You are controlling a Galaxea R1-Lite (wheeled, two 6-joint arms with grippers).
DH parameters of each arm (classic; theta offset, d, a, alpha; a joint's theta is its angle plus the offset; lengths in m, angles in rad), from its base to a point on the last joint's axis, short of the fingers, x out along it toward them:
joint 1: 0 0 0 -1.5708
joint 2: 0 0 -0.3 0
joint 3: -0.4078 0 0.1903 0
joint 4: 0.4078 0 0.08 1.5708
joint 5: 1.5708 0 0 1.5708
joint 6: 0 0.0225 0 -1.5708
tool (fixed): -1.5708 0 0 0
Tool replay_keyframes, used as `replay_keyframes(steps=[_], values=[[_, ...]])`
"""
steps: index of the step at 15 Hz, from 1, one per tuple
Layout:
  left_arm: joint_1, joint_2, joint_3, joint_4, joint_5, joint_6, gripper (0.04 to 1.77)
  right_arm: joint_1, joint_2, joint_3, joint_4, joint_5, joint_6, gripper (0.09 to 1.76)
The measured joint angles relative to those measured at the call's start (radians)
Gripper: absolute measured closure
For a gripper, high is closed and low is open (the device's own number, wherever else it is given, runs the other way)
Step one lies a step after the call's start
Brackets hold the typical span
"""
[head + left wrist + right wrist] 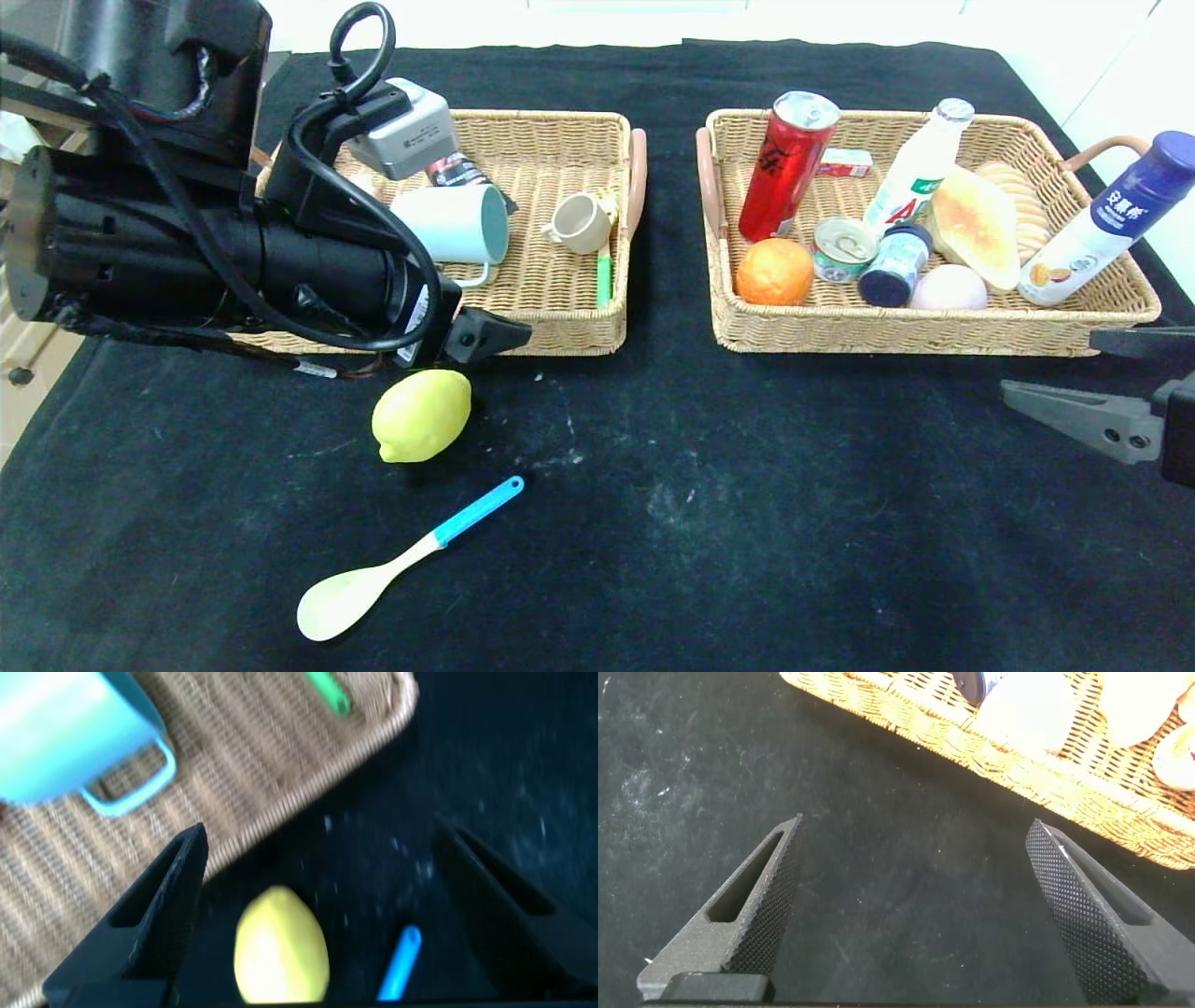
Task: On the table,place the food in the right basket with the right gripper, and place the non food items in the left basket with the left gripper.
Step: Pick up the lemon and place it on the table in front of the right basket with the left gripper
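Ridged black fingers [1074,915], woven baskets [560,327], smooth lemon [422,415]

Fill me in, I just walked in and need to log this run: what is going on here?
A two-armed robot is sorting things into two wicker baskets. The right basket already holds food and drinks; the left basket holds mugs and other non-food. A lemon and a spoon remain on the black table. The left gripper hangs open and empty at the left basket's front edge, above the lemon. The right gripper waits open and empty over bare table in front of the right basket.
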Motion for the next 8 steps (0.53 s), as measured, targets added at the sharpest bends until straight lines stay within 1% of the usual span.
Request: replay_keyframes(steps=[3, 4, 6, 8], values=[[0.001, -0.038, 0.009, 0.079, 0.009, -0.006, 0.11, 0.0, 0.0, 0.0, 0.0, 0.0, 0.0, 0.14], [0.001, -0.044, 0.009, 0.101, 0.022, -0.009, 0.11, 0.0, 0.0, 0.0, 0.0, 0.0, 0.0, 0.14], [0.003, -0.054, 0.013, 0.141, 0.067, -0.017, 0.11, 0.0, 0.0, 0.0, 0.0, -0.001, -0.001, 0.14], [0.006, -0.058, 0.016, 0.176, 0.082, -0.046, 0.1, 0.0, 0.0, 0.0, 0.0, -0.001, -0.001, 0.14]])
